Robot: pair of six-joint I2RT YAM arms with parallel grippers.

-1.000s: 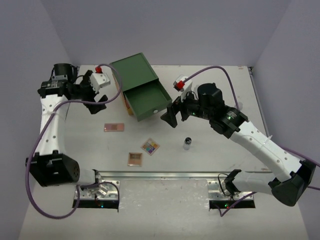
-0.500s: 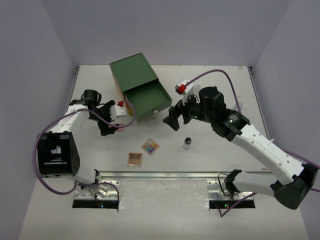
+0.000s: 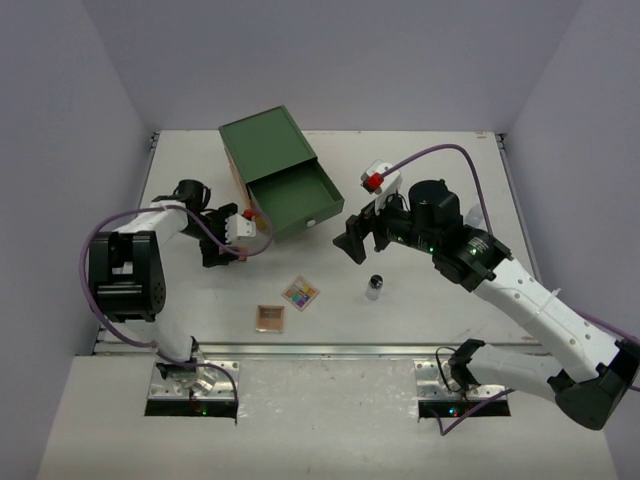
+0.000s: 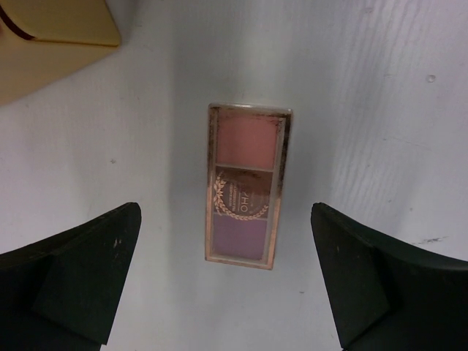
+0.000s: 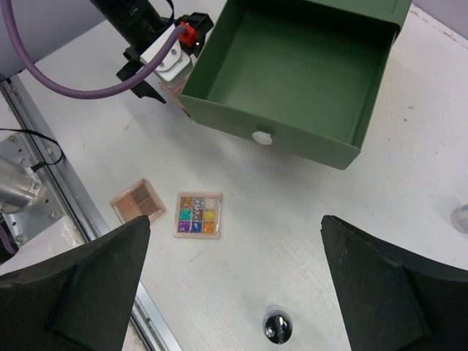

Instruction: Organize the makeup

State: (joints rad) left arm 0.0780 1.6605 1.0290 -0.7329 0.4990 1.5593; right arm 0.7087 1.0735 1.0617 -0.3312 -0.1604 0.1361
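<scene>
Top external view: a dark green rectangular box (image 3: 265,148) stands on the white table (image 3: 450,160) toward the far edge, left of the middle. Its green drawer (image 3: 295,228) is pulled out toward the near right. From the right wrist the drawer shows only its own bare green floor from wall to wall, and a small white round knob (image 5: 261,137) sits in the middle of its front wall. All the makeup in view lies out on the table.

The left gripper (image 4: 225,216) is released, its black fingers spread wide. Between them, touching neither, lies an oblong rose-gold-framed palette with pink, brown and mauve pans (image 4: 245,184), flat on the table. It is on the near side of the box, toward the left edge, and a yellow side of the box shows just beyond it. Whether the fingertips touch the table I cannot tell.

The right gripper (image 5: 234,227) is also spread wide and grasps nothing. It hangs over the table just off the drawer's front.

Nearer the near edge, a square multicolour glitter palette (image 3: 300,293) and a square tan palette (image 3: 270,318) lie flat, close together but apart. The tan one is nearer the edge and to the left. A small clear bottle with a dark cap (image 3: 375,287) stands upright to the right of the multicolour palette, about midway along the near edge.
</scene>
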